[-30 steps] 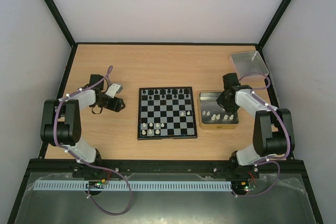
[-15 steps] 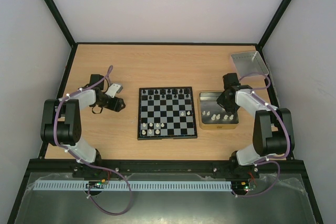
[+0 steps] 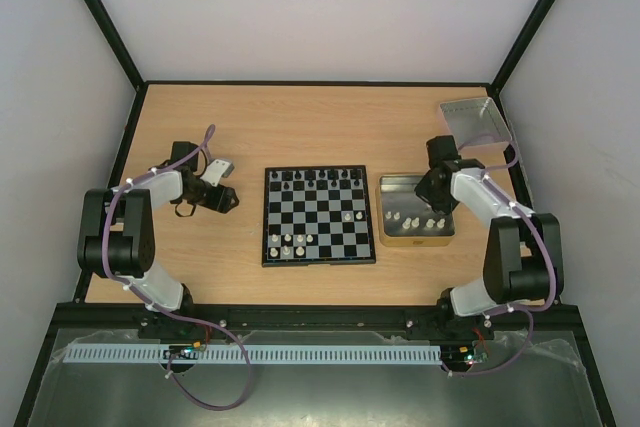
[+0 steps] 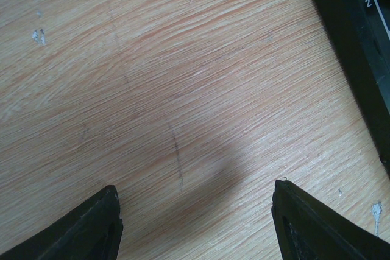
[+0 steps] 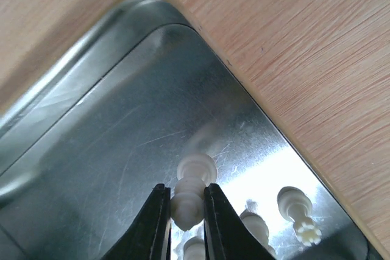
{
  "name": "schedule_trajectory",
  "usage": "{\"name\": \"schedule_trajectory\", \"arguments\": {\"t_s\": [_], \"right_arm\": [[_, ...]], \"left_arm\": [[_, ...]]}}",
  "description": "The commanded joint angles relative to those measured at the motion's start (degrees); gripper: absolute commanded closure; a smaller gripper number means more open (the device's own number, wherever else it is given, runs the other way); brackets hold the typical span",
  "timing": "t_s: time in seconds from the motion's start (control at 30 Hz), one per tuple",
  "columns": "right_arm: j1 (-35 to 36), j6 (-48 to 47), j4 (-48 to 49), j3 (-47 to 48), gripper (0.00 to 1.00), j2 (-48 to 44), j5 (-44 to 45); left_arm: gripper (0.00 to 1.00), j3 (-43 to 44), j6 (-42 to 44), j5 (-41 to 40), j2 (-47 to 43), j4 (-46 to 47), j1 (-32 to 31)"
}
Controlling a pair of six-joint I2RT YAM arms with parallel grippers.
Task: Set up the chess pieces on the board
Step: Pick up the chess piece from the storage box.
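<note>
**Right jaws pinch a cream piece in the tin tray; left jaws spread over bare wood**

The right arm (image 3: 482,197) reaches down into the tan-rimmed tray (image 3: 415,241), which sits just to the right of the board (image 3: 320,215). In the right wrist view, the right jaws are pressed onto a cream chess piece (image 5: 186,204), one tip on each side of its body. Its rounded end pokes out past the tips, above the shiny metal floor of the tray (image 5: 91,108). Whether the piece is off the floor or touching it cannot be told. Other cream pieces (image 5: 298,211) lie loose on the tray floor just to the right of the jaws and below them. From above they show as a small cluster of white pieces (image 3: 412,219) in the near half of the tray.

The board lies flat in the middle of the tabletop (image 3: 300,127). Black pieces (image 3: 310,179) stand along its far rows. A few white pieces (image 3: 290,241) stand near its front left corner, and others sit apart toward the right side.

The left arm (image 3: 160,187) is low over the tabletop, well left of the board. The left jaws are spread wide with only bare wood (image 4: 183,89) between them. The board's black rim (image 4: 347,47) crosses the upper right corner of that wrist view.

A grey metal tray (image 3: 475,122) rests at the far right corner.
</note>
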Motion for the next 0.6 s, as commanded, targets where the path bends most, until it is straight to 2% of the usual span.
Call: {"name": "schedule_trajectory", "arguments": {"t_s": [0.0,0.27,0.57], "right_arm": [[1.3,-1.7,-5.1,3.2,0.90,-4.0,1.9],[13.5,-0.3,-14.2,10.7,0.89,-8.3,4.2],[38.9,10.6,-17.0,12.6,0.89,-8.3,5.0]], "left_arm": [[0.32,-0.9,0.2,-0.1,2.6,-3.5,-0.4],[0.32,-0.9,0.1,-0.5,2.7,-3.4,-0.5],[0.32,-0.9,-0.3,-1.0,2.7,-3.2,-0.6]]}}
